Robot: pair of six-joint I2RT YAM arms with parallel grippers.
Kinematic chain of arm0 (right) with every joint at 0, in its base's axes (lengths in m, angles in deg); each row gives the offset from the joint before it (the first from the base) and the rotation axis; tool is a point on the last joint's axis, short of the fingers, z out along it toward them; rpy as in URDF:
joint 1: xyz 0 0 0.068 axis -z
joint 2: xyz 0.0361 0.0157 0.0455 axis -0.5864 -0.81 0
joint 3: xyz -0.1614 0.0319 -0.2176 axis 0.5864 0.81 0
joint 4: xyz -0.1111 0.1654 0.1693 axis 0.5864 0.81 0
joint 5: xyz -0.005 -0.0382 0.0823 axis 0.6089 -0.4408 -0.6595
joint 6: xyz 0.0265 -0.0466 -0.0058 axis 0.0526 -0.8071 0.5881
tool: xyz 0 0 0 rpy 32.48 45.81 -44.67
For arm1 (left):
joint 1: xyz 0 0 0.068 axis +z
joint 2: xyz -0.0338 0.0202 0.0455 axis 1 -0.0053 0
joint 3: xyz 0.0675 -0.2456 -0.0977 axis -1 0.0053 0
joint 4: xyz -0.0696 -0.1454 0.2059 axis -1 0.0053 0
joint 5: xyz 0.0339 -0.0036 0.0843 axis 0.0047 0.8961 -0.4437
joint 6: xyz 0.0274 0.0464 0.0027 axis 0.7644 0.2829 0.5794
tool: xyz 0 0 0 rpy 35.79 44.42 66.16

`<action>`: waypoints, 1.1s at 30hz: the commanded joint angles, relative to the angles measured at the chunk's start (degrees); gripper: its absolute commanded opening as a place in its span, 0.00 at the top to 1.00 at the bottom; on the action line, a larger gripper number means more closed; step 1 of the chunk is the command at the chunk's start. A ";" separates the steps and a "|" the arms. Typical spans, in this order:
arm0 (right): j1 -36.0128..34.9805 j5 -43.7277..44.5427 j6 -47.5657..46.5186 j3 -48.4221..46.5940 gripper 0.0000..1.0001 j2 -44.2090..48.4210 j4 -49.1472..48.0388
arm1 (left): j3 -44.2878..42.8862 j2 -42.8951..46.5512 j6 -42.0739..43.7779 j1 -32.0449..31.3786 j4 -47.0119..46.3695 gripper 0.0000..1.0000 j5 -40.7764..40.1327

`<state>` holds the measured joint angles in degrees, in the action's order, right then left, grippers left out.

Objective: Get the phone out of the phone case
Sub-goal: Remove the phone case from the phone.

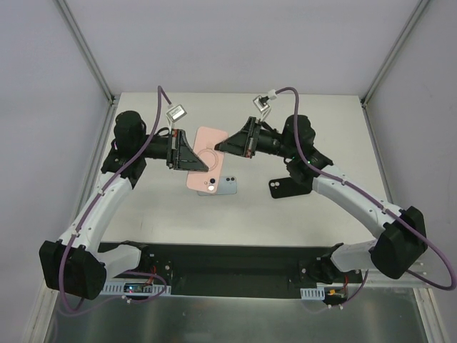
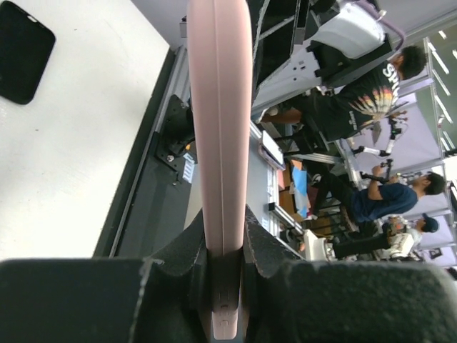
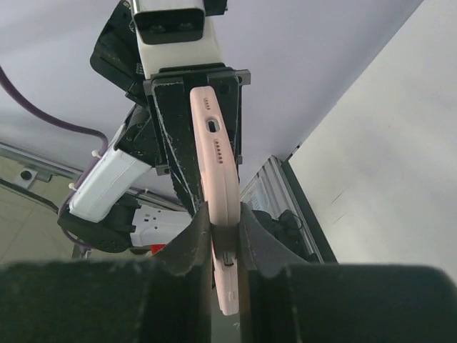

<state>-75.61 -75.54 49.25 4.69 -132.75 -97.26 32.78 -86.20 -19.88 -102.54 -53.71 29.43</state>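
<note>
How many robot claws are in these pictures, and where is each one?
2. The left gripper clamps the left edge of the pink phone case. The right gripper clamps the case's right edge, facing the left gripper. No others appear hidden.

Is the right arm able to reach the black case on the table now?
Probably not right away: the right gripper is shut on the pink phone case, which it holds together with the left gripper. The black case itself lies uncovered nearby.
</note>
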 commanded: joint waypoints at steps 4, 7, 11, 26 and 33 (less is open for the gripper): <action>-0.38 2.71 0.83 -0.04 0.99 0.68 -0.78 | -2.29 0.13 -1.75 -0.78 -7.62 0.96 0.74; -0.29 9.13 -1.02 -0.30 0.99 2.52 6.77 | -2.11 -0.22 -0.18 -0.69 -4.66 0.46 -0.66; -0.20 17.66 -3.13 -2.32 0.99 4.80 18.23 | -2.38 -0.13 4.13 -0.61 1.33 0.09 -4.08; 0.68 44.13 6.35 -12.77 0.98 0.25 51.97 | -10.02 -2.07 21.98 -12.18 33.60 0.01 -51.53; 0.42 46.16 14.70 -27.07 0.99 -10.47 74.88 | -14.05 -5.57 26.01 -27.11 36.49 0.01 -66.30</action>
<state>-74.89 -31.63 57.04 -11.59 -140.16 -36.92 23.57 -89.56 0.82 -122.41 -20.38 -23.90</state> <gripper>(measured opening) 0.134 0.992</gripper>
